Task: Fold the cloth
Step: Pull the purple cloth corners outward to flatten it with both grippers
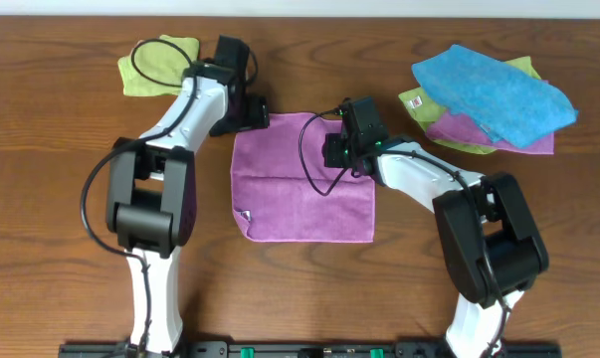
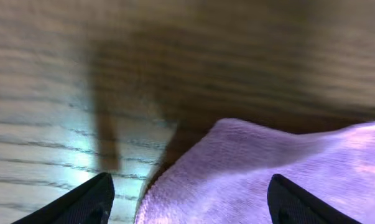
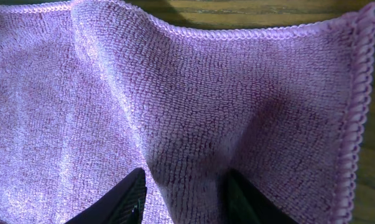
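The magenta-purple cloth [image 1: 300, 184] lies spread flat in the middle of the table, with its small white tag [image 1: 245, 213] at the near left corner. My left gripper [image 1: 255, 111] hangs over the far left corner. In the left wrist view it [image 2: 189, 180] is open wide, one finger over bare wood and the other over the cloth [image 2: 268, 162]. My right gripper [image 1: 337, 151] is at the far right part of the cloth. Seen from the right wrist, it [image 3: 186, 174] is partly open around a raised ridge of the cloth [image 3: 237, 81], close to the hemmed edge.
A light green cloth [image 1: 155, 65] lies at the far left under the left arm's cable. At the far right is a pile: a bright blue cloth [image 1: 499, 94] on top of a green one [image 1: 419, 99] and a purple one [image 1: 469, 134]. Brown wooden table [image 1: 41, 199].
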You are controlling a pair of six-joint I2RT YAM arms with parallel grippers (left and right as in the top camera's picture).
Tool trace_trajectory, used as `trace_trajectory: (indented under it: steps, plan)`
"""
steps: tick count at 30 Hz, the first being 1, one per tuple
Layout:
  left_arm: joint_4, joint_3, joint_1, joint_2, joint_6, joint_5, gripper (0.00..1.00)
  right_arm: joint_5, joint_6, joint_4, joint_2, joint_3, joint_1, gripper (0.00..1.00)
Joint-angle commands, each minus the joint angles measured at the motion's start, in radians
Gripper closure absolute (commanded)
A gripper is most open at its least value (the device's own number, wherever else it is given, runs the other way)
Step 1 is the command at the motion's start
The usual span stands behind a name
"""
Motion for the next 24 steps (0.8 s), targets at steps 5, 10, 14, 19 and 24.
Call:
trace_trajectory:
  steps: [5,10,14,19,24]
  plan:
    - [0.022,0.002,-0.008,0.023,-0.067,0.006,0.19,0.003,-0.011,0.001,0.013,-0.011,0.008,0.58]
    - [0.05,0.002,-0.013,0.023,-0.142,0.028,0.19,0.003,-0.011,0.016,0.013,-0.011,0.008,0.59]
    - [0.062,0.002,-0.023,0.023,-0.227,0.03,0.18,0.003,-0.011,0.023,0.013,-0.011,0.008,0.59]
    - [0.08,0.002,-0.043,0.023,-0.276,0.033,0.18,0.003,-0.011,0.023,0.013,-0.011,0.008,0.6]
    - [0.124,0.002,-0.048,0.023,-0.284,0.032,0.28,0.003,-0.011,0.021,0.013,-0.011,0.008,0.67]
